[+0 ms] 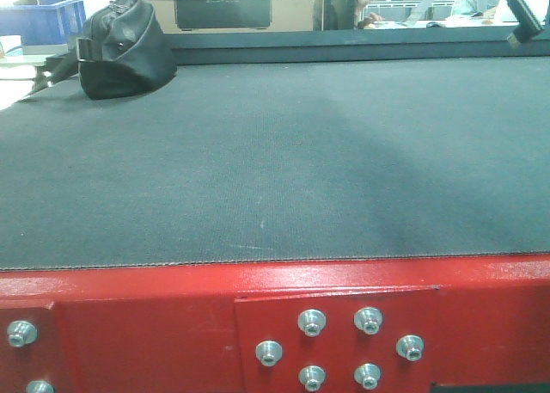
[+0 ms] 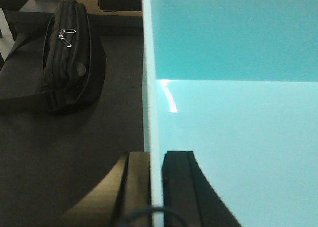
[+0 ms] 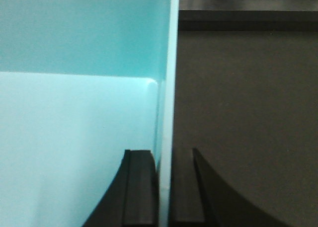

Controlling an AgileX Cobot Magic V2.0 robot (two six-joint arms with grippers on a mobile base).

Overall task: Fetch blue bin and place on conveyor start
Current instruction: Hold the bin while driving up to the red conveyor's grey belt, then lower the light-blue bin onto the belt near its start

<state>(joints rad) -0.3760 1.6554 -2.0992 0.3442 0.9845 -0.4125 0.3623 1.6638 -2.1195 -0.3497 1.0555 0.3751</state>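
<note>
My left gripper (image 2: 155,192) and right gripper (image 3: 164,192) clamp opposite walls of the pale turquoise plastic bin (image 2: 238,137), balancing it over the dark grey conveyor belt (image 3: 248,113).

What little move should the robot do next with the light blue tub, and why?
Probably lower it straight down onto the belt. The left pincer and right pincer each clamp a wall of the blue bin over dark belt, yet the front view shows no bin resting there. The black bag lies off to the left, so straight down should miss it.

A black zippered bag (image 1: 120,49) lies far left, a dark-blue crate (image 1: 43,19) behind it.
</note>
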